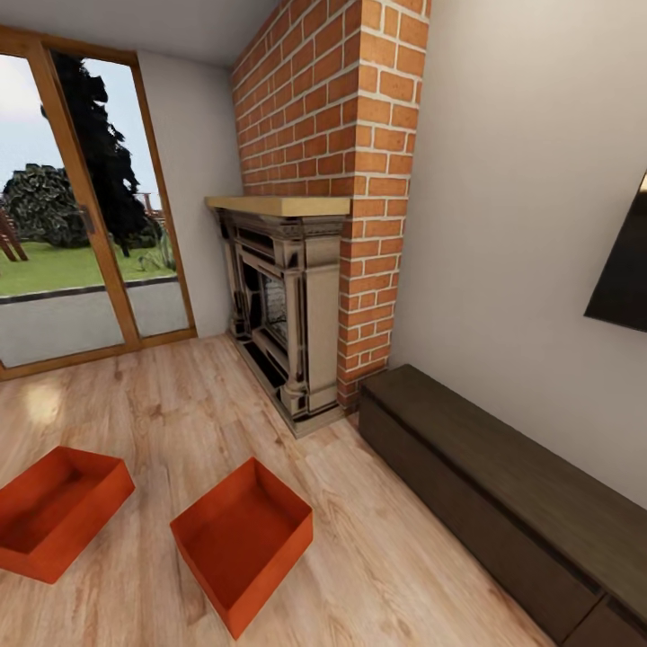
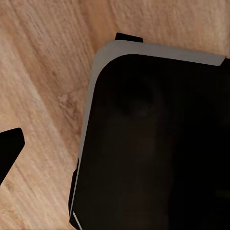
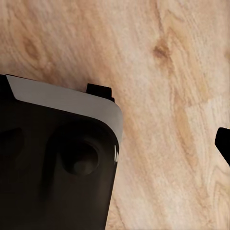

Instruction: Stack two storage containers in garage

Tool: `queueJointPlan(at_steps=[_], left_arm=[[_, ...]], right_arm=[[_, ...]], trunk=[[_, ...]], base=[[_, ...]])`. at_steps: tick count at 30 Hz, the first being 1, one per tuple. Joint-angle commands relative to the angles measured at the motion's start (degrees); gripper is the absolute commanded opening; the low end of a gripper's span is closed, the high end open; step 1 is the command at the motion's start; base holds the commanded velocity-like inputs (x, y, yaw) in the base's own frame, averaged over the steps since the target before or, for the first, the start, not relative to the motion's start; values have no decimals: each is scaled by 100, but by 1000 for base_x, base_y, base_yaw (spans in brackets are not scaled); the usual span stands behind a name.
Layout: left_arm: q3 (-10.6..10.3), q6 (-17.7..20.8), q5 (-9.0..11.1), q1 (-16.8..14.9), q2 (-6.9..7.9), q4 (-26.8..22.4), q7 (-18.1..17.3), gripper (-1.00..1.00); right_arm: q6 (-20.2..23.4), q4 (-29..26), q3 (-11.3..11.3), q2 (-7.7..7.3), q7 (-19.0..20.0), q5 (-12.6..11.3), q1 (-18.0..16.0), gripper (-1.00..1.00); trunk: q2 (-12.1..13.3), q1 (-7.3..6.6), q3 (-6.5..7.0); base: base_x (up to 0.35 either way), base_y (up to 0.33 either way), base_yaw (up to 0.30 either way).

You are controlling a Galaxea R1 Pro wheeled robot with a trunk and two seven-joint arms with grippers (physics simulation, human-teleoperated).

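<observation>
Two orange-red storage containers stand open-topped on the light wood plank floor of the living room. One container point(image 1: 241, 539) is at the lower middle of the head view, turned corner-on. The other container point(image 1: 56, 509) lies to its left, cut by the picture's edge. Both look empty. In the left wrist view a dark fingertip point(image 2: 10, 149) sits far out at the frame's edge over the planks. The right wrist view likewise has a dark fingertip point(image 3: 223, 143) at its edge. Nothing is held by either.
A brick chimney with a stone fireplace point(image 1: 286, 305) stands ahead. A long dark low cabinet point(image 1: 503, 503) runs along the right wall. Wood-framed glass doors point(image 1: 81, 225) are at the left. The robot's black, grey-edged base point(image 2: 158, 143) point(image 3: 52, 163) shows under both wrists.
</observation>
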Motion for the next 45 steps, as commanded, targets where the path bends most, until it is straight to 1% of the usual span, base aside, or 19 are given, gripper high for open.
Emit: queueJointPlan(at_steps=[1,14,30,45], left_arm=[[9,-13,26,-2,-1,0,5,100],[8,-13,26,-2,-1,0,5,100],[9,-13,26,-2,4,0,5,100],[11,-13,26,-2,8,0,5,100]], right_arm=[[-25,13,47,4,-2,-45,-5,100],[-23,15,46,4,-2,-45,-5,100],[-21,13,47,4,-2,-45,-5,100],[-20,12,46,4,-2,-45,-5,100]], trunk=[[-3,0,-5],[-3,0,-5],[-3,0,-5],[-3,0,-5]], base=[[101,0,0],[167,-100,0],[17,-12,0],[229,-161,0]])
